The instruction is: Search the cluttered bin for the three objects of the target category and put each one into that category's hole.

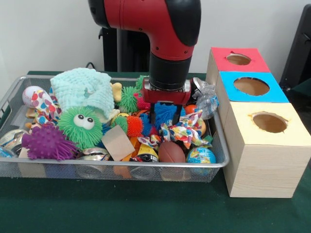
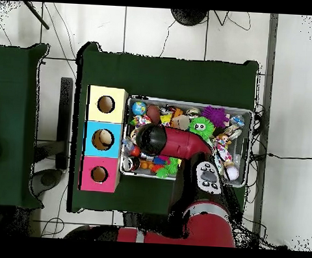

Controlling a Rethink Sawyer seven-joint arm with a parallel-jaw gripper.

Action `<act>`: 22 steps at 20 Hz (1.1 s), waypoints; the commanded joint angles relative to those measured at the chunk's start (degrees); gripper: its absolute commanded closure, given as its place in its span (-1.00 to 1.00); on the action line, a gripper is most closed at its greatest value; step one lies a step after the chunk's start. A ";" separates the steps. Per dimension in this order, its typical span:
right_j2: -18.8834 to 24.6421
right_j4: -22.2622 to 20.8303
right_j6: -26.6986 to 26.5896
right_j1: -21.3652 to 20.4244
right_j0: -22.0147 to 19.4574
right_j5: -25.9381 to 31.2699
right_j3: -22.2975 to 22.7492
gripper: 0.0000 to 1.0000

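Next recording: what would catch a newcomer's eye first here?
The red and black arm plunges into the middle of a wire bin heaped with bright toys. A green spiky ball with googly eyes sits front-left beside a purple spiky ball. Right of the bin stand three wooden boxes, topped red, blue and yellow.

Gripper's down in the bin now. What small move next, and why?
Probably close, then lift straight up. The gripper sits low in the bin, fingers straddling the blue spiky toy with clutter packed close all around, so a vertical lift should snag least. Its grasp isn't clear.
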 commanded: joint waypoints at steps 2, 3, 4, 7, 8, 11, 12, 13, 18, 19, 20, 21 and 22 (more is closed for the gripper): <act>6.94 2.84 7.83 0.02 -1.75 1.37 4.96 -1.00; 7.19 3.07 7.59 -0.29 -1.89 1.99 4.96 -1.00; 7.37 3.32 7.48 -0.64 -1.98 2.69 4.97 -1.00; 7.00 3.78 7.20 -2.66 -1.68 5.63 4.72 -1.00; 6.77 3.91 7.12 -3.59 -1.52 6.80 4.70 -1.00; 5.82 4.03 6.80 -6.20 -0.89 10.92 4.11 -1.00; 5.56 3.96 6.62 -6.79 -0.73 12.06 3.72 -1.00; 5.31 3.89 6.44 -7.38 -0.58 13.19 3.33 -1.00; 5.50 3.68 5.72 -9.20 -0.42 15.39 2.02 -1.00; 5.67 3.68 5.65 -9.34 -0.47 15.42 1.80 -1.00; 5.87 3.82 5.65 -9.56 -0.54 15.66 1.67 -1.00; 6.40 4.02 5.57 -9.39 -0.83 15.06 1.46 -1.00; 7.18 4.63 5.63 -9.19 -1.27 14.17 1.56 -1.00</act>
